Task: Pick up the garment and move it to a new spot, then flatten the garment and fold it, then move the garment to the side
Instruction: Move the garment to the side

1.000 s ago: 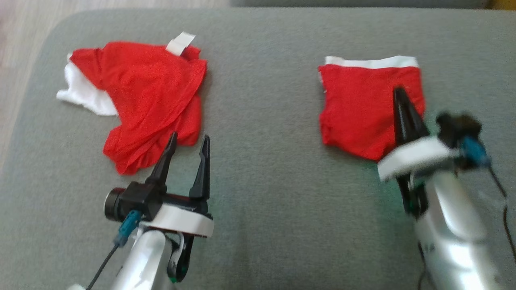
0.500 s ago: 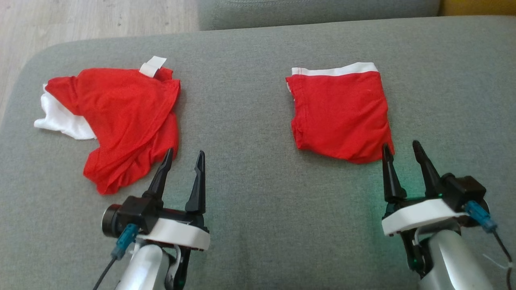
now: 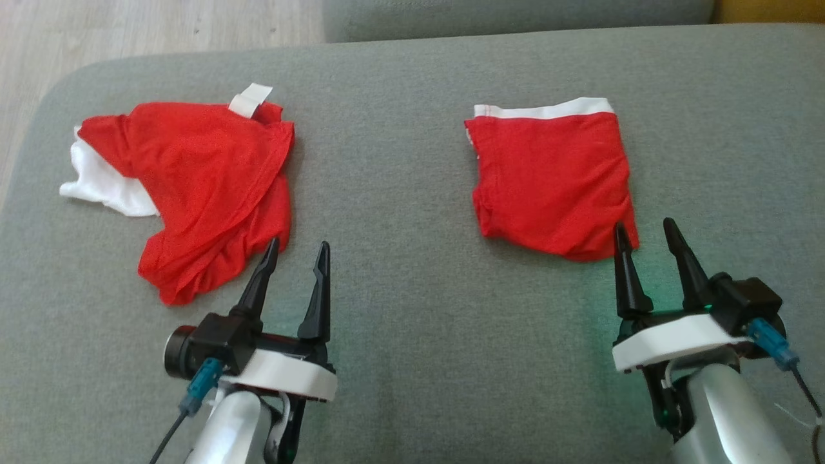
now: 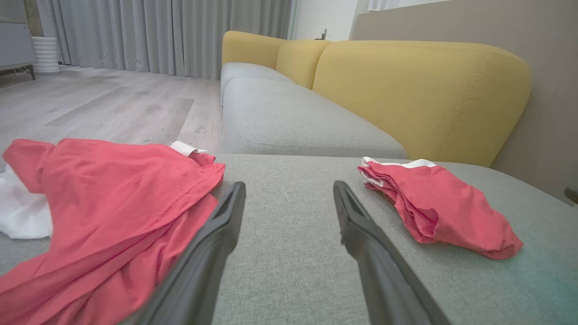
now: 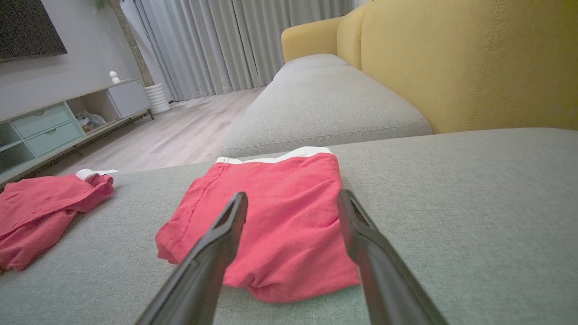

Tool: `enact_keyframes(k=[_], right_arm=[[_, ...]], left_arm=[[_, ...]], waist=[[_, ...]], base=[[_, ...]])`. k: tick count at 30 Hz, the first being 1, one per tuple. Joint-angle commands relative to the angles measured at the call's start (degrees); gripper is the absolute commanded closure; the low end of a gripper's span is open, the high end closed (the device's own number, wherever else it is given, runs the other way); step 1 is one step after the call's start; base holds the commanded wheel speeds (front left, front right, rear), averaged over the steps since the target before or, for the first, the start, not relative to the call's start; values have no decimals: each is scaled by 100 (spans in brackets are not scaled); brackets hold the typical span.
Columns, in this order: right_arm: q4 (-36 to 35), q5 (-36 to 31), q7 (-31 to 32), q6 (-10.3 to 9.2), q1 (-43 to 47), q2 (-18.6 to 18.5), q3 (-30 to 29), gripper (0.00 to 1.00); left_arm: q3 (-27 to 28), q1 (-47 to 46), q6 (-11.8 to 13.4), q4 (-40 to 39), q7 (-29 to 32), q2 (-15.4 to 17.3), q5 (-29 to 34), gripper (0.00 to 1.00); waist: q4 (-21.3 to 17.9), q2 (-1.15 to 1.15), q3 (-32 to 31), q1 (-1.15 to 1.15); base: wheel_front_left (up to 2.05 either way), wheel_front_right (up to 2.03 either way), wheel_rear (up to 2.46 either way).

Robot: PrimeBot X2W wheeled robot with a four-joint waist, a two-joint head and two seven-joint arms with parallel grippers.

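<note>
A folded red garment (image 3: 551, 180) with a white waistband lies flat on the right of the grey cushion (image 3: 399, 322); it also shows in the right wrist view as the folded garment (image 5: 275, 212) and in the left wrist view (image 4: 433, 207). My right gripper (image 3: 644, 235) stands open just in front of its near edge, empty. A crumpled red and white garment (image 3: 200, 187) lies on the left, also seen as the crumpled garment (image 4: 99, 212). My left gripper (image 3: 295, 252) is open and empty just to the right of its near corner.
The cushion's rounded left edge (image 3: 38, 129) drops to a wooden floor (image 3: 129, 26). Another grey seat (image 4: 289, 122) and yellow backrests (image 4: 415, 90) lie beyond. A TV cabinet (image 5: 54, 122) stands across the room.
My right gripper has let go of the folded garment, opened, and drawn back toward me off its near edge. The head camera shifted. The left gripper has stayed in place.
</note>
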Motion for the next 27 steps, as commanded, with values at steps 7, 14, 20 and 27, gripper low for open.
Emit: enact_keyframes(k=[7, 14, 20, 27], right_arm=[[-118, -134, -62, 37, -394, 10, 2, 0], [-48, -134, -62, 37, -500, 10, -51, 0], [232, -408, 250, 37, -960, 10, -488, 0], [1103, -632, 937, 37, -1774, 10, -1224, 0]], left_arm=[[151, -213, -1, -180, -46, 16, 5, 0], [146, -227, -2, -167, -46, 16, 8, 0], [133, -287, -16, -190, -46, 16, 40, 0], [8, -395, -37, -137, -46, 16, 17, 0]], waist=[[170, 0, 162, 0], [217, 0, 198, 0], [259, 0, 305, 0], [428, 0, 505, 0]], base=[[0, 0, 0], [0, 0, 0], [0, 0, 0], [0, 0, 0]])
